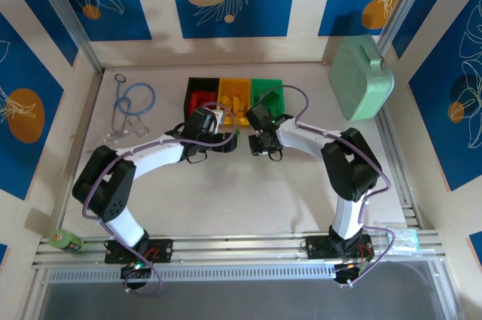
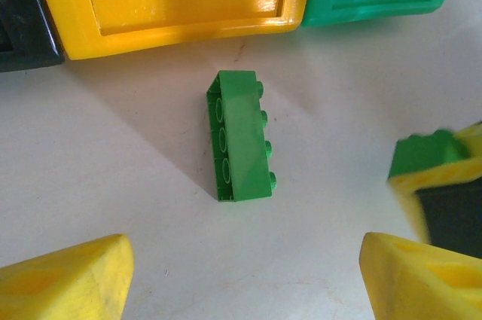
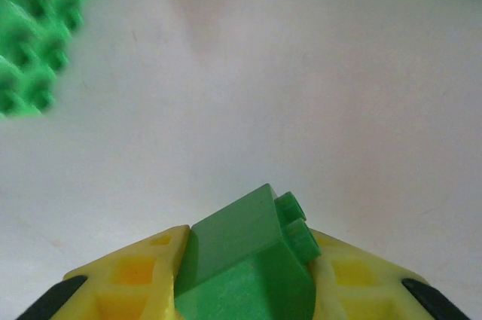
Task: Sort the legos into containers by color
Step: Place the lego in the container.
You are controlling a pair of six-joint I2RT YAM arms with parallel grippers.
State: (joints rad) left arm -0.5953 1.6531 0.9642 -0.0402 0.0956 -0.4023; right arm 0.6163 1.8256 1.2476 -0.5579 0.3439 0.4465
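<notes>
Far left: I see a blue-tubed stethoscope (image 1: 134,105) lying on the white tabletop (image 1: 226,199), well apart from the bins.

Left gripper (image 2: 241,260): its yellow fingers (image 2: 68,278) stand wide apart with nothing between them. It hangs low over the table just in front of the bin row.

Black rectangular open-top plastic bin (image 1: 190,94): leftmost of the row at the back, with red studded bricks (image 1: 202,99) inside.

Yellow bin of the same shape (image 1: 235,80): in the middle, touching both neighbours, with yellow bricks (image 1: 235,100) inside.

Long green studded plastic brick (image 2: 241,135): it lies on its side on the bare table, studs facing the right arm's side. It is just in front of the yellow bin's near wall and not touching it. It sits beyond the left fingertips, roughly centred between them.

Green bin (image 1: 267,81): rightmost of the three. From above the right arm covers part of it, and I cannot make out what is in it.

Right gripper (image 3: 248,290): clamped on a small green studded brick (image 3: 245,248), which is held tilted between the yellow fingers. My left wrist camera shows that brick near the long one, apart from it. I cannot tell whether it is clear of the table.

Blurred green studded shape (image 3: 34,41): upper left in the right wrist camera, too soft to identify.

Far right: a large mint-green rounded case (image 1: 361,79) sits at the back corner.
</notes>
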